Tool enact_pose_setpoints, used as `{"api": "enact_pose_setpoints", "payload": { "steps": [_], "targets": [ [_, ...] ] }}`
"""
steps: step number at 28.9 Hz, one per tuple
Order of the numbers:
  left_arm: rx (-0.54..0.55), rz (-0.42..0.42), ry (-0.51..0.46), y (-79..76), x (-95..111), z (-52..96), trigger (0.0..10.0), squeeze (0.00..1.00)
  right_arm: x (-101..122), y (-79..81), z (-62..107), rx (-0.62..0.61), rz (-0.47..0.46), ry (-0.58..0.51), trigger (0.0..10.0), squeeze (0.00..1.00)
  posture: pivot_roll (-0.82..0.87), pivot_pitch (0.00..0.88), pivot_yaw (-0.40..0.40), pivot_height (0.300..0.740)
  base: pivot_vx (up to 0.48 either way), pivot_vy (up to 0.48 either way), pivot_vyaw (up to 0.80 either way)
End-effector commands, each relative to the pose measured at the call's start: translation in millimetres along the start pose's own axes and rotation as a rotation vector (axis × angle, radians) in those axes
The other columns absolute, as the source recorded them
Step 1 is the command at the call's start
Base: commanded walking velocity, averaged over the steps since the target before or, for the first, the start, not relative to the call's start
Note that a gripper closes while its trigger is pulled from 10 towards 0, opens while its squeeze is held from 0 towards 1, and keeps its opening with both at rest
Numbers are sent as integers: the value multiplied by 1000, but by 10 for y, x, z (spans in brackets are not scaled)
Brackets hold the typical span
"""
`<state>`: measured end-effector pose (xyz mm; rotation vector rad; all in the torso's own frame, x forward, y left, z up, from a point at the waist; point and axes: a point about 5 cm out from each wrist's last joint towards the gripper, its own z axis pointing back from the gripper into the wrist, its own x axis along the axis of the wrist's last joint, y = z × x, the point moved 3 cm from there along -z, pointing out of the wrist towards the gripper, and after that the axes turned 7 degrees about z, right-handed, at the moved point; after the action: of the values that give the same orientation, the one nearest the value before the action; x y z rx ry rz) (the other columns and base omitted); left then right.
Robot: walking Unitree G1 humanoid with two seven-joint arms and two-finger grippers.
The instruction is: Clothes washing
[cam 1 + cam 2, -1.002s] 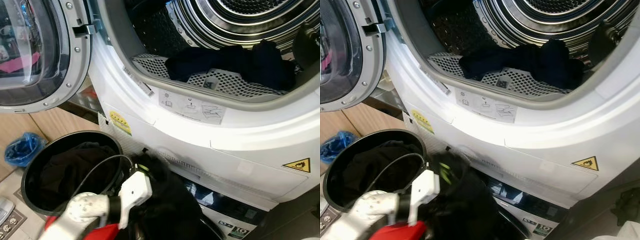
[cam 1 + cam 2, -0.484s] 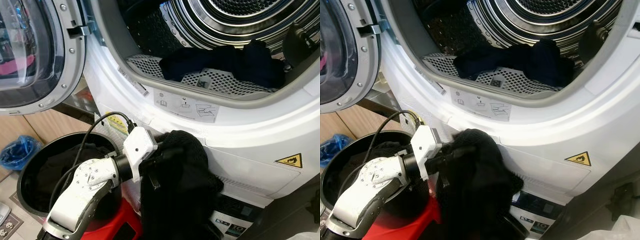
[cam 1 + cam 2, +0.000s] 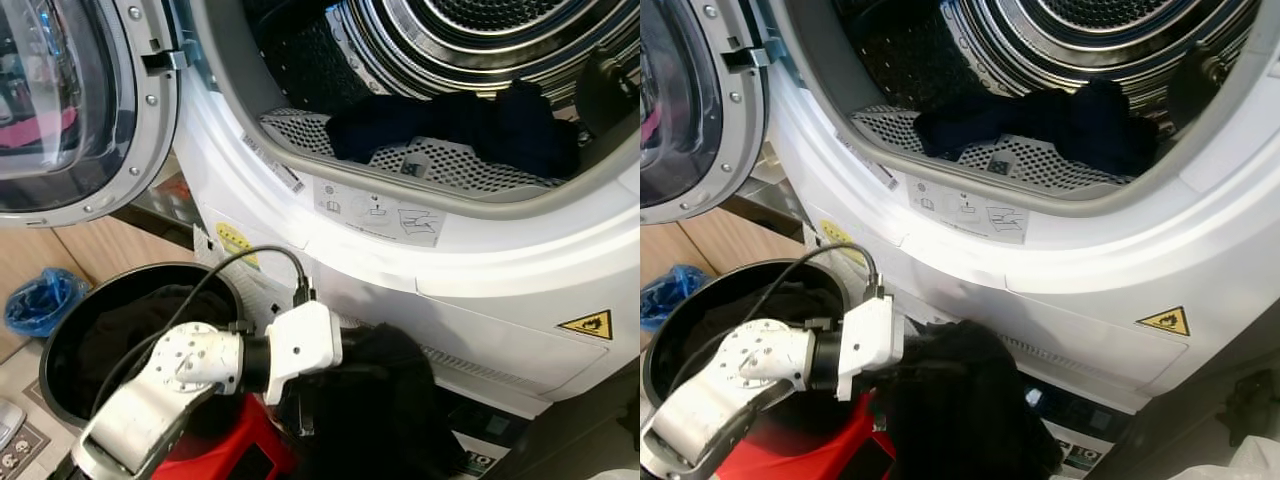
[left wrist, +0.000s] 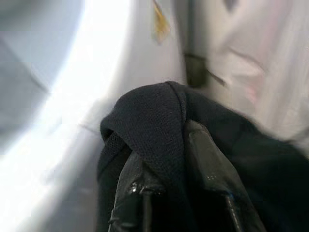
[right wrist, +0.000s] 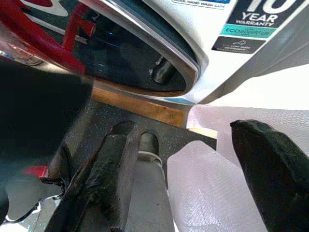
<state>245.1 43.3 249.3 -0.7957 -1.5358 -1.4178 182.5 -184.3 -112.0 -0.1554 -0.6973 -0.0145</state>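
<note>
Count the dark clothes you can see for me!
3. One lies in the drum opening: the garment. One, the cloth, is gripped by the left pincer. More laundry sits in the black basket; others may be hidden there.

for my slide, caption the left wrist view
Left end effector grips a black knitted garment before the white machine front.

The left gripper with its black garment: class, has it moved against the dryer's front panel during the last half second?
Yes. The left gripper and black garment have dropped, from just under the instruction sticker to the vent slot lower down.
</note>
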Motion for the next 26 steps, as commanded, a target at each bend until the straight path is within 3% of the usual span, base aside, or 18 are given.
{"api": "enact_pose_setpoints", "payload": {
  "steps": [1,3,4,5,9,12,14,15,17,20,23,26],
  "targets": [
    [49,-97,-63,127,248,46,10000,0,-55,28,15,3,-7,19,10000,0,113,100,21,740,0,0,0],
    [47,-109,-77,156,310,50,10000,0,-57,34,16,3,-7,19,10000,0,122,99,17,740,0,0,0],
    [8,-177,-66,176,388,55,10000,0,-60,44,18,4,-8,20,10000,0,127,100,17,740,0,0,0],
    [-4,-193,-58,178,397,57,10000,0,-60,46,17,5,-8,20,10000,0,127,100,17,740,0,0,0],
    [-21,-225,-54,215,421,56,10000,0,-55,51,16,5,-7,20,10000,0,127,98,18,740,0,0,0],
    [-29,-307,-71,321,506,22,10000,0,-35,58,11,3,-9,14,10000,0,121,97,23,740,0,0,0],
    [7,-365,-75,449,518,-19,10000,0,-30,54,10,-1,-13,13,10000,0,121,97,23,740,0,0,0],
    [50,-450,-41,597,451,-57,10000,0,-29,57,9,-1,-13,14,10000,0,122,92,26,740,0,0,0],
    [63,-474,-29,637,429,-65,10000,0,-29,59,9,-1,-12,14,10000,0,122,92,26,740,0,0,0],
    [117,-469,-34,817,397,-84,10000,0,-24,69,8,-1,-14,14,10000,0,119,84,25,740,0,0,0],
    [123,-509,-29,975,386,-191,10000,0,-21,83,8,2,-10,14,10000,0,120,80,26,740,0,0,0],
    [98,-548,-67,1082,502,-323,10000,0,-3,98,5,9,1,8,10000,0,118,75,24,740,0,0,0]
  ]
}}
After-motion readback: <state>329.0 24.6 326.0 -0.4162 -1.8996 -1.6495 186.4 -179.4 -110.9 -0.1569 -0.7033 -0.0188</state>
